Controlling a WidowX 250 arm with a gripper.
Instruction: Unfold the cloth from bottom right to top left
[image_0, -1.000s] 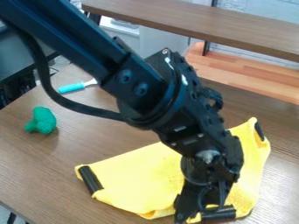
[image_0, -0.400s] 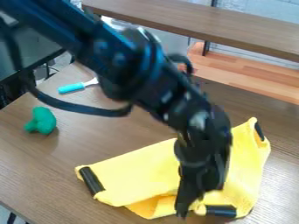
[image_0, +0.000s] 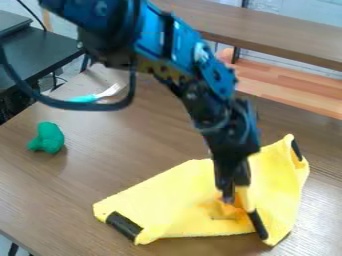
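Clamps the end effector (image_0: 232, 196) on a raised fold of the yellow cloth (image_0: 167, 200), just beside a slanting black strip (image_0: 258, 225) along the near edge. Has the cloth lying partly folded on the near right part of the desk (image_0: 87, 180). Farther left, there is a green toy (image_0: 47, 138) on the desk, and beyond it a turquoise-handled utensil (image_0: 83, 99).
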